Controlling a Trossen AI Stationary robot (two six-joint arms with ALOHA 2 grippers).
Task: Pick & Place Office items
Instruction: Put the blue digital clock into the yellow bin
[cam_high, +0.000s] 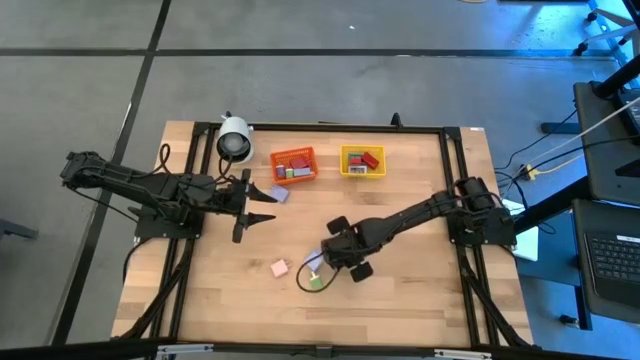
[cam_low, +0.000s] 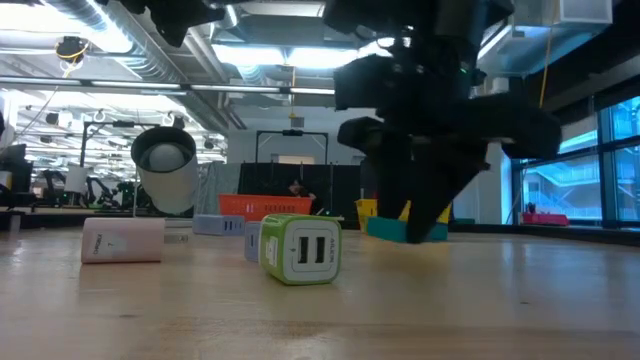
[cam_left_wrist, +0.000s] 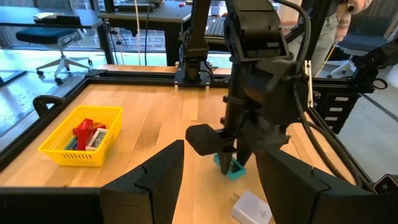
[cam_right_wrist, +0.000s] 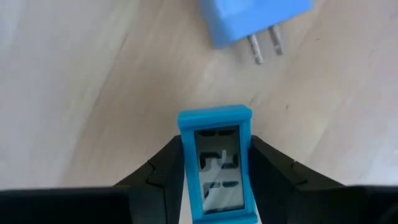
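- Your right pincer (cam_right_wrist: 214, 171) sits low in the middle of the high view, its two dark fingers clamped on the sides of a small teal block with a grey display face (cam_right_wrist: 216, 165).
- In the low view that teal block (cam_low: 400, 229) hangs at the fingertips, just above or touching the bench (cam_low: 480, 300); you cannot tell which.
- A blue plug adapter (cam_right_wrist: 255, 18) with two metal prongs lies flat on the wood just beyond the held block.
- Your left pincer (cam_high: 262, 205) waits at the left centre of the high view, fingers apart and holding nothing.
- A green-and-white charger cube (cam_low: 300, 248) stands on the bench in the low view's centre; a pink block (cam_high: 280, 267) lies to the left of the right pincer in the high view.
- The orange bin (cam_high: 293, 165) and the yellow bin (cam_high: 362, 161) sit side by side at the top centre of the high view, each holding a few small items.
- A white cylindrical object (cam_high: 235, 139) stands left of the orange bin.
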